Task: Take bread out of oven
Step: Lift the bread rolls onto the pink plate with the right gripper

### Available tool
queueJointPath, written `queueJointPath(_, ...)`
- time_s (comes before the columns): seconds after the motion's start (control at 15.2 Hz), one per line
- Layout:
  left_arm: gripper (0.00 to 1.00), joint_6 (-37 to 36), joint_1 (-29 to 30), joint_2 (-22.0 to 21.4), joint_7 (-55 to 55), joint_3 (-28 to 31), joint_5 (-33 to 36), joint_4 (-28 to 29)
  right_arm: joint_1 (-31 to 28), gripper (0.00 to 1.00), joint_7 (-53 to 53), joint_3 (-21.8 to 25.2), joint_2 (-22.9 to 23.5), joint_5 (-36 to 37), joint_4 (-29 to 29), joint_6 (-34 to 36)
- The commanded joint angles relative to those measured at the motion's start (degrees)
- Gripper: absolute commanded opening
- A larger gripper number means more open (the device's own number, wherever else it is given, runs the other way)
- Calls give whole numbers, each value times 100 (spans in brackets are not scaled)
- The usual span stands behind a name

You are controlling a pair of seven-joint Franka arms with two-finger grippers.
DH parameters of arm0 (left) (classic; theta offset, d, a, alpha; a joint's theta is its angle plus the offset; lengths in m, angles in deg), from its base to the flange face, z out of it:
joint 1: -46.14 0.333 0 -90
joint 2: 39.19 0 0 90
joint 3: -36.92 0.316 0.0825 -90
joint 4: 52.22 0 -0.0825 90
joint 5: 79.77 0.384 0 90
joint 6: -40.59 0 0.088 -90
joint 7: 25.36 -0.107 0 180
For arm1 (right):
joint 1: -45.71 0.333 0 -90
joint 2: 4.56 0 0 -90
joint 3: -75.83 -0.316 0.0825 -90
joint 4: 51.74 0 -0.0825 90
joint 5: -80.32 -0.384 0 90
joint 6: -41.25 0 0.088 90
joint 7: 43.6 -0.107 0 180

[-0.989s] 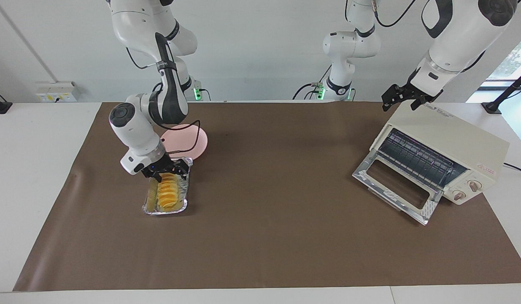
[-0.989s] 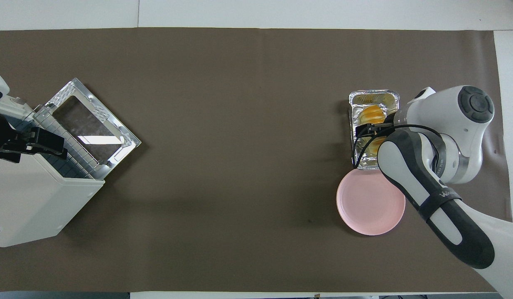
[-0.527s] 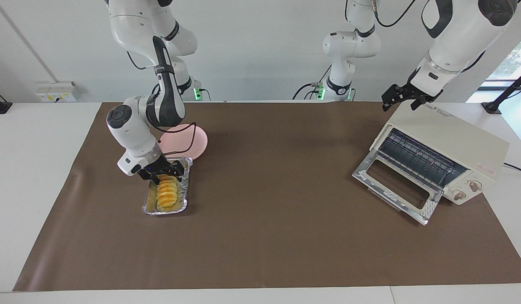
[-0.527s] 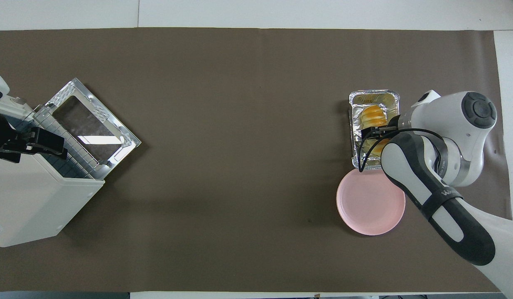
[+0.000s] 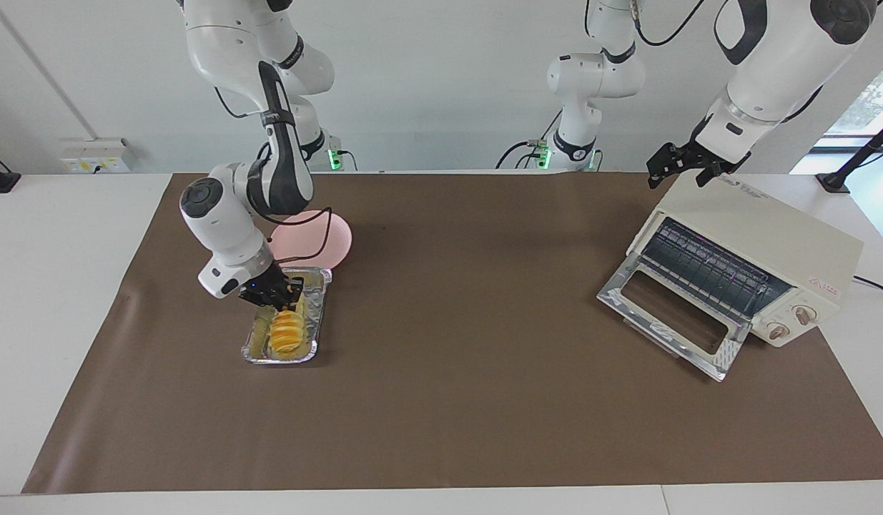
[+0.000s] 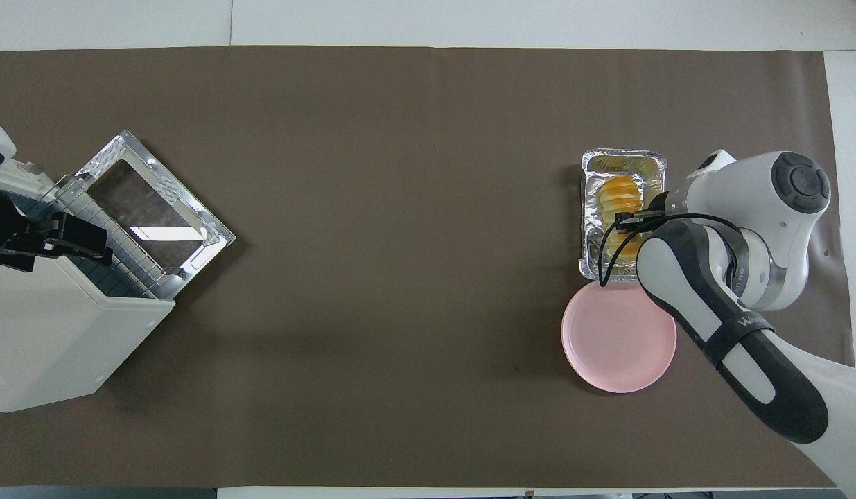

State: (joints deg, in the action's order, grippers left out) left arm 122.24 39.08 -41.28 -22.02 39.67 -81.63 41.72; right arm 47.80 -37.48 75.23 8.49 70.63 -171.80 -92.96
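The bread (image 5: 284,332), an orange-yellow ridged loaf, lies in a crinkled foil tray (image 5: 317,342) toward the right arm's end of the table; it also shows in the overhead view (image 6: 622,194). My right gripper (image 5: 275,295) is down in the tray, closing on the middle of the bread; in the overhead view the right gripper (image 6: 632,223) covers that part. The cream oven (image 5: 763,229) stands at the left arm's end, with its glass door (image 5: 670,315) dropped open and only the wire rack showing inside. My left gripper (image 5: 676,166) waits over the oven's top edge.
A round pink plate (image 5: 335,239) lies just nearer the robots than the foil tray, touching or almost touching it, and also shows in the overhead view (image 6: 618,339). A brown mat (image 5: 455,300) covers the table.
My right gripper has come down into the tray and its fingers have narrowed onto the bread. The tray has turned slightly. The left arm has not moved.
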Motion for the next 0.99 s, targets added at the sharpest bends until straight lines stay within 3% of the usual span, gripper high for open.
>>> queueJointPath(0.0, 100, 79, 56, -90, -18, -46, 80, 72, -59, 0, 73, -11, -214, 81, 446, 927)
queueJointPath(0.2, 100, 79, 56, -90, -18, -46, 80, 72, -111, 0, -23, -2, -495, 81, 659, 1484)
queueJointPath(0.46, 100, 79, 56, -90, -18, -46, 80, 72, -77, 0, -592, -11, -1250, 90, 467, 2510)
queueJointPath(0.66, 100, 88, 56, -90, -18, -46, 80, 72, 46, 0, -1200, -63, -2084, 361, -77, 3293)
queueJointPath(0.92, 100, 79, 56, -90, -18, -46, 80, 72, 91, 0, -1402, -98, -2797, 380, -1192, 3147)
